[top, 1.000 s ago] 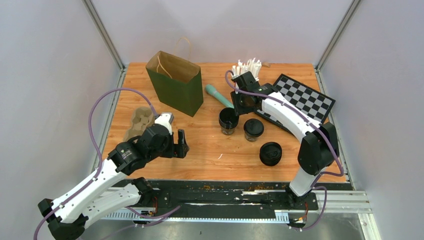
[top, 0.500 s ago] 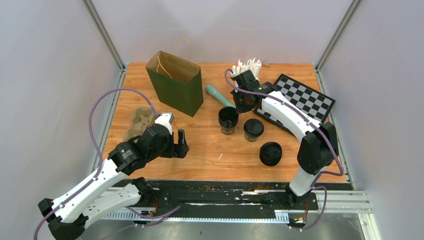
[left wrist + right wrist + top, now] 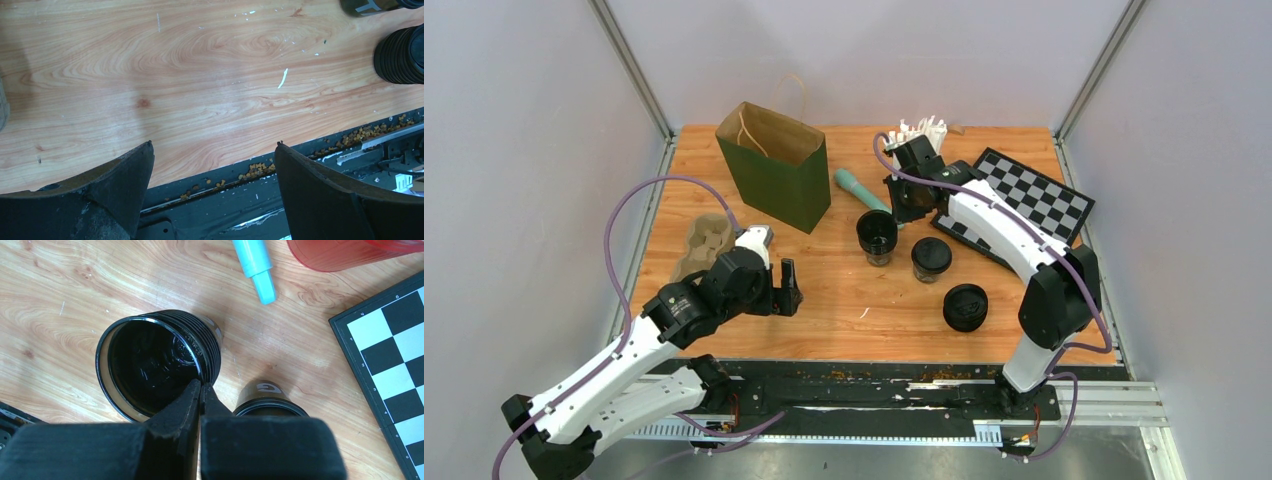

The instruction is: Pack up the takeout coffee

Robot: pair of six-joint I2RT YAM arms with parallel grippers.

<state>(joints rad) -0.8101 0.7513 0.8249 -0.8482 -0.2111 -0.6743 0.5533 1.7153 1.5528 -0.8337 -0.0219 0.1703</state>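
Note:
An open black coffee cup point(image 3: 877, 232) stands mid-table, and my right gripper point(image 3: 898, 208) is shut on its rim. In the right wrist view the fingertips point(image 3: 201, 383) pinch the near wall of that cup point(image 3: 150, 365), one finger inside and one outside. A lidded cup point(image 3: 931, 257) stands just right of it, also visible as the lidded cup point(image 3: 267, 397) under the wrist. A green paper bag point(image 3: 774, 170) stands open at the back left. My left gripper point(image 3: 786, 288) hovers open and empty near the front edge, its fingertips point(image 3: 214, 145) wide apart over bare wood.
A cardboard cup carrier point(image 3: 702, 243) lies behind my left arm. A black ribbed lid stack point(image 3: 965, 307) sits front right, seen too as lid stack point(image 3: 402, 55). A teal pen point(image 3: 861, 191), a chessboard point(image 3: 1029, 200) and a holder of white sticks point(image 3: 921, 133) crowd the back right.
My right gripper has closed from partly open onto the open cup's rim, and the cup has shifted slightly toward the back left. The left arm has not moved.

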